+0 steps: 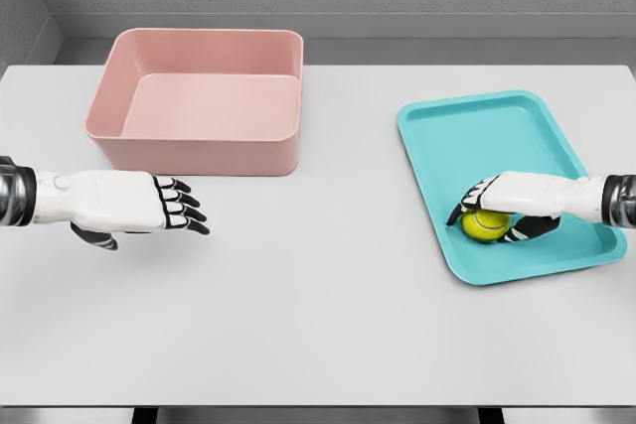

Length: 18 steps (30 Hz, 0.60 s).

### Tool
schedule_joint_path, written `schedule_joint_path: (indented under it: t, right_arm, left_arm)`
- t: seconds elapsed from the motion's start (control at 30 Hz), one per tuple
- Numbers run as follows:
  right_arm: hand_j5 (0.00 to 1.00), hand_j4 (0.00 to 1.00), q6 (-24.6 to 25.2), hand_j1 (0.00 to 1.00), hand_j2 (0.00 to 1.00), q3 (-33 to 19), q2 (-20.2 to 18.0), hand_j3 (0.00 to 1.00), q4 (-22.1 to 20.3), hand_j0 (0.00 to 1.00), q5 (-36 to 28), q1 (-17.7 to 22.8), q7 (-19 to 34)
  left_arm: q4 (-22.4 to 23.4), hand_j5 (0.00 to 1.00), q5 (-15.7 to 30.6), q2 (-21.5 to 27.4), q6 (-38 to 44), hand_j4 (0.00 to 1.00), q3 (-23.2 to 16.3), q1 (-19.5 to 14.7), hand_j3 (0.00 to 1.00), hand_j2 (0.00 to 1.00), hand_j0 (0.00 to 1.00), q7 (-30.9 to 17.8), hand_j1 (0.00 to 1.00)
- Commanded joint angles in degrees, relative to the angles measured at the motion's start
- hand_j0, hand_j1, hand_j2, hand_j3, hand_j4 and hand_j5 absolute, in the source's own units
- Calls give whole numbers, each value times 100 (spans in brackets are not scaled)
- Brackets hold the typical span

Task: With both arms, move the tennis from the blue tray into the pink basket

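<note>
The ball (484, 225) is a small sphere, bright yellow-green, with a matte, slightly fuzzy-looking surface. A curved seam line can be made out. It lies inside the tray (477, 136), near the tray's front edge and to the left of that edge's middle.

The tray is a shallow rectangular dish, turquoise-blue, with rounded corners and a low raised rim. It sits on the right half of the table (318, 325), turned slightly so that its long sides run at an angle to the table edge. The ball is the only object in it.

The right hand (507, 208) enters from the right edge and reaches over the tray's right rim. Its white palm and dark-jointed fingers (467, 204) arch over the top and far side of the ball; the thumb shows below and to the right of it. The fingers are curled around the ball and appear to touch it, forming a grasp.

The left hand (124, 203) enters from the left edge and hovers over bare table, just in front of the basket (194, 151). Its fingers are extended, relaxed and empty, pointing right.

The basket is a pink rectangular tub with tall walls and rounded corners, standing at the rear left of the table, well apart from the tray.
</note>
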Motion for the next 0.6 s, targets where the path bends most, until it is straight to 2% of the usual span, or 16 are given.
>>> schedule_joint_path:
  t: [0.0,0.2,0.57]
  right_arm:
    - [67,67,-25,67,67,30,4,67,53,67,75,0,29]
    - [56,56,-25,56,56,30,40,56,132,56,75,9,46]
    - [54,54,-25,54,54,-32,-4,54,106,54,57,-61,38]
  left_arm:
    - [0,100,21,6,13,100,3,0,100,100,100,2,100]
    - [0,100,21,-11,13,100,3,0,100,100,100,2,100]
    - [0,100,21,-46,13,100,3,-18,100,100,100,2,100]
